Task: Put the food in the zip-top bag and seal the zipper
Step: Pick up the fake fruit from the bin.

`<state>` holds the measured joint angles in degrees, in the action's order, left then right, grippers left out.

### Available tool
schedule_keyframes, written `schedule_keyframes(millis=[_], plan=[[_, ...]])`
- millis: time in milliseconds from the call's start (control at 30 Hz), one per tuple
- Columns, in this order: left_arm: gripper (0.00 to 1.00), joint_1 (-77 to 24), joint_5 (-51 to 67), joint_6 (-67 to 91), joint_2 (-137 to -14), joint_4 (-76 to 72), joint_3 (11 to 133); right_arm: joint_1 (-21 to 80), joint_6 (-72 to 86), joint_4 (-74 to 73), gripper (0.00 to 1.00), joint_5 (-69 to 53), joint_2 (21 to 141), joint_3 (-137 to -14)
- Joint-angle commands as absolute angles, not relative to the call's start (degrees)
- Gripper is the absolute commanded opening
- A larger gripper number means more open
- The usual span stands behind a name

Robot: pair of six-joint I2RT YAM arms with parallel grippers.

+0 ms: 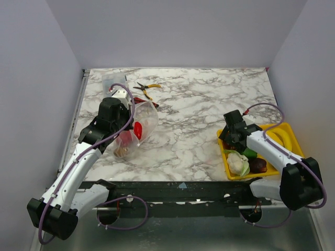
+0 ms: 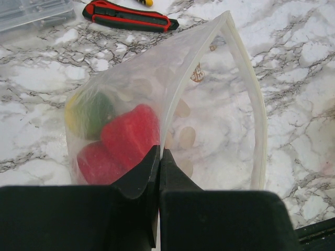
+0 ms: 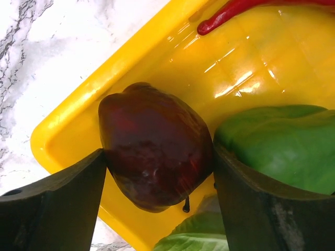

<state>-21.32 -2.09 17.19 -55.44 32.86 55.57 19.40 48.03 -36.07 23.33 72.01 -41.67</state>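
My left gripper [image 2: 159,154] is shut on one side of the zip-top bag [image 2: 209,104] at its mouth, holding it up and open above the table. The zipper [image 2: 246,63] curves round the open mouth. Inside the bag lie red food pieces [image 2: 131,133] and a green one [image 2: 94,112]. My right gripper [image 3: 159,162] is down in the yellow tray [image 3: 104,78], its fingers pressed against both sides of a maroon fruit [image 3: 154,151]. Beside that fruit lie a green piece [image 3: 282,141], a red chili [image 3: 235,10] and the pale leafy one [image 3: 193,235]. From above, the bag [image 1: 140,125] hangs left and the tray [image 1: 290,130] sits right.
A red and black box cutter [image 2: 131,18] and a rigid clear compartment box [image 2: 31,10] lie beyond the bag. Yellow-handled pliers [image 1: 146,89] rest at the back of the marble table. White walls close in the table on three sides.
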Motion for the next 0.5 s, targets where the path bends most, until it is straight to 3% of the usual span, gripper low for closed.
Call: schedule_keyframes(millis=[0, 200, 333, 467], plan=[[0.00, -20.98, -1.05, 17.40, -55.14, 32.67, 55.81, 19.38, 48.14, -35.42, 0.72, 25.66, 69.90, -41.30], [0.00, -21.01, -0.90, 17.40, -55.55, 32.68, 55.90, 19.42, 45.32, -35.88, 0.40, 26.58, 63.98, -43.72], [0.00, -20.99, -1.14, 17.40, -55.68, 32.86, 56.07, 19.36, 42.06, -36.93, 0.30, 24.42, 60.91, -47.23], [0.00, -20.94, -1.14, 17.40, -55.14, 32.75, 55.99, 19.42, 37.49, -30.33, 0.28, 16.24, 56.30, -47.05]])
